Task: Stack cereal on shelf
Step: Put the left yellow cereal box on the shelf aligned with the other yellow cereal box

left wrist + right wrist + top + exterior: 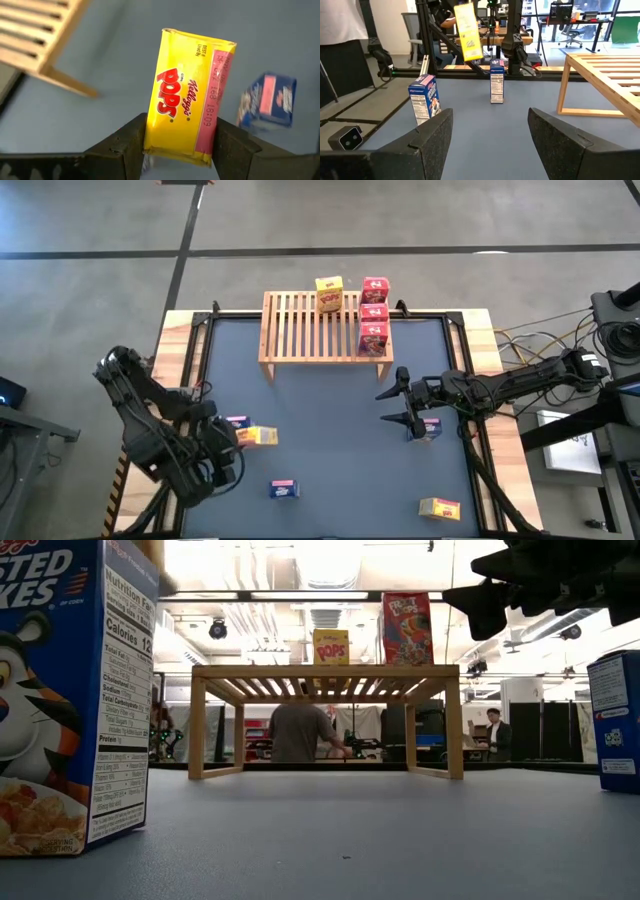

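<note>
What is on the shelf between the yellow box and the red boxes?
Nothing: the high view shows bare slats of the shelf between the yellow box and the red boxes.

Overhead, table-level, two wrist views

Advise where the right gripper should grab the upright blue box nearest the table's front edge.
Probably take the blue box near its top, coming down from above with the open right gripper, fingers across its two broad faces: it stands upright with nothing touching it.
</note>
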